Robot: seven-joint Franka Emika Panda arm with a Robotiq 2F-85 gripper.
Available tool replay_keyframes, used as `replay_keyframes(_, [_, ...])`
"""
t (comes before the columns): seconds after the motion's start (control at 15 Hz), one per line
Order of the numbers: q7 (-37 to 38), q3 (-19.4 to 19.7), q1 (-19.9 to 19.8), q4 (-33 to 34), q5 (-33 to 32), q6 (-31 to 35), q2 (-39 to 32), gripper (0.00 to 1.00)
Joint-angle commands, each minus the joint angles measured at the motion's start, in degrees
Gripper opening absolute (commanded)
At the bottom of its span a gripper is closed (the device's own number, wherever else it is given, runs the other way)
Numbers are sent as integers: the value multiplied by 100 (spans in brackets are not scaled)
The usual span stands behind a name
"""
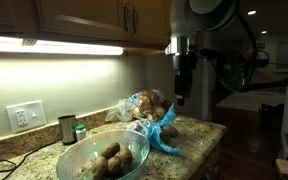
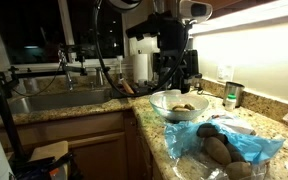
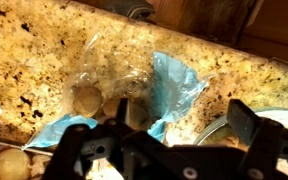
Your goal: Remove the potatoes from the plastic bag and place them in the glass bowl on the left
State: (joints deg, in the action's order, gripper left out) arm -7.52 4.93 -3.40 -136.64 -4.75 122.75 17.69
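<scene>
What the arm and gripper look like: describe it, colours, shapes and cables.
The arm has pale grey-white rounded joint housings. The Robotiq gripper is black and boxy; the wrist view shows angular, linked black fingers. A dark cable loops beside the arm.

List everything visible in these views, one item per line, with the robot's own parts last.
potatoes: several, light brown, some in the bowl, others at the blue bag
glass bowl: one, clear, on the counter's near edge
plastic bag: one, bright blue, crumpled beside the bowl
clear bag: one, transparent with brown lumps, behind the blue bag
metal cup: one, dark, by the wall
wall outlet: one, white, on the backsplash
sink: one, metallic, along the adjoining counter run
counter: one, speckled granite, under everything
hand: one, dark, open and empty, above the bags
</scene>
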Motion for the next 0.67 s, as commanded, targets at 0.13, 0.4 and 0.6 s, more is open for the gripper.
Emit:
replay_keyframes(0.13, [-9,4,-45,111,-42,35,-170,100])
replay_keyframes(0.4, [-9,4,-45,125,-43,35,-175,100])
replay_keyframes(0.6, [21,2,-51,133,-49,63,-205,100])
